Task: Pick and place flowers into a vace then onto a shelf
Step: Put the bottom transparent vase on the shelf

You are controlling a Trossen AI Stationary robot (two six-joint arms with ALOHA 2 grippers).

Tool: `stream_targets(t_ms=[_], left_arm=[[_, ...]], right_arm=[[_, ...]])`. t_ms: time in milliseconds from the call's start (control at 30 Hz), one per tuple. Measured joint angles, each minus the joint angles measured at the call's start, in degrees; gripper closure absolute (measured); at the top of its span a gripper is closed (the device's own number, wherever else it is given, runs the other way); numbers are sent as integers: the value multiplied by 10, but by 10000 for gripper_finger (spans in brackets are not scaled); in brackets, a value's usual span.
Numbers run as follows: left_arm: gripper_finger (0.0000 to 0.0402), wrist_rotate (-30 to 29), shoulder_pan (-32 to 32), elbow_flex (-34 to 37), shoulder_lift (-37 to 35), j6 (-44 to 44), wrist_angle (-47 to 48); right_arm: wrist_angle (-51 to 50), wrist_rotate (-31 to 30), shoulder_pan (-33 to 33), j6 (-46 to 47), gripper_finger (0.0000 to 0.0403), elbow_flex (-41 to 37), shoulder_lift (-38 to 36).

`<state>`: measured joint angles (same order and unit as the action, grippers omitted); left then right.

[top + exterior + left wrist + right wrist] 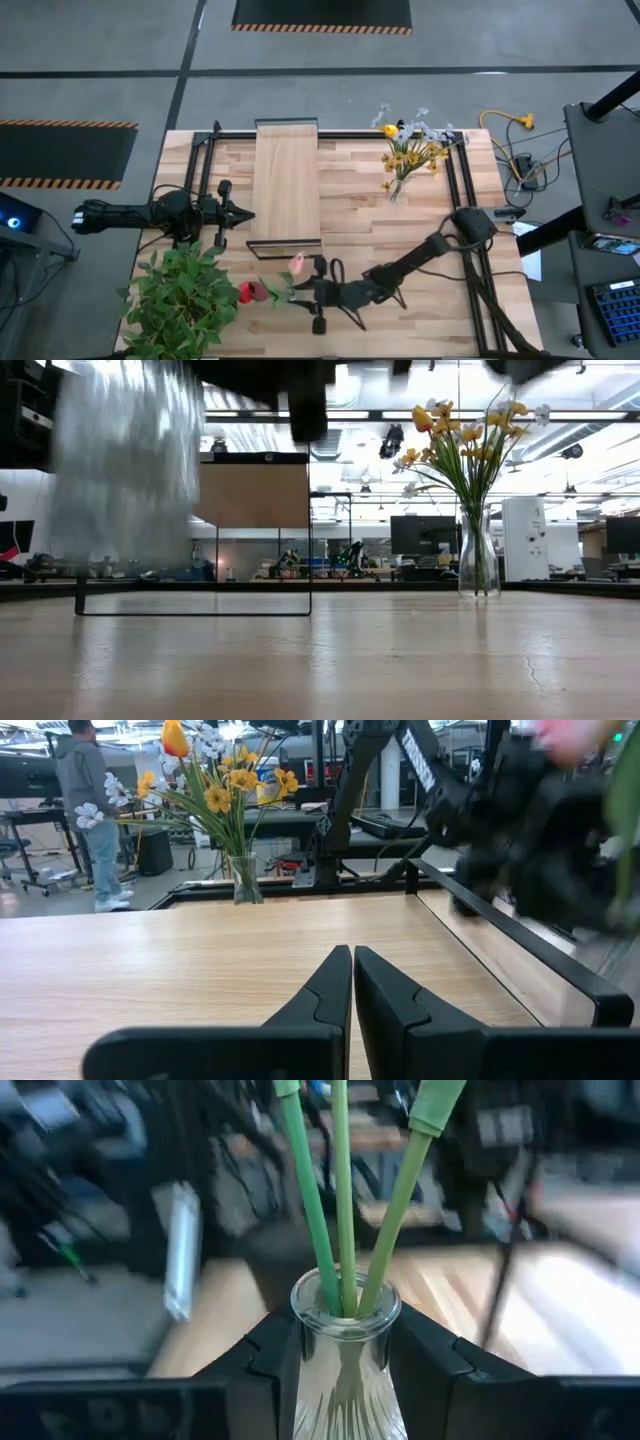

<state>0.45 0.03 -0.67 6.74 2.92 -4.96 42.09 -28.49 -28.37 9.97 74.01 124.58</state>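
Standing in a ribbed glass vase (345,1365), three green-stemmed flowers (343,1200).

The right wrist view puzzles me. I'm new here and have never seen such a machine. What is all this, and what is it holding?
This is a robot with two dark arms at a wooden table. One camera looks down from above, one looks level across the tabletop, and one sits on each wrist. In the view you ask about, the right tool grips the neck of a clear ribbed glass vase that holds the green stems of the red and pink tulips. The left tool waits shut beside the light-wood shelf on a black frame. Also on the table are a second vase of yellow and white flowers and a bushy green plant.
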Motion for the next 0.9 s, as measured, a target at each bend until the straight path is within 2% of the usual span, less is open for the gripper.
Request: stream_targets(t_ms=[133,567,733,900], left_arm=[[402,0,0,0,0,0,0],[402,0,0,0,0,0,0],[402,0,0,0,0,0,0],[402,0,0,0,0,0,0]], right_arm=[[2,11,-7,-10,297,14,-39],[-118,16,6,-54,297,14,-182],[-142,16,41,-78,297,16,-228],[-171,33,102,-86,297,15,-248]])
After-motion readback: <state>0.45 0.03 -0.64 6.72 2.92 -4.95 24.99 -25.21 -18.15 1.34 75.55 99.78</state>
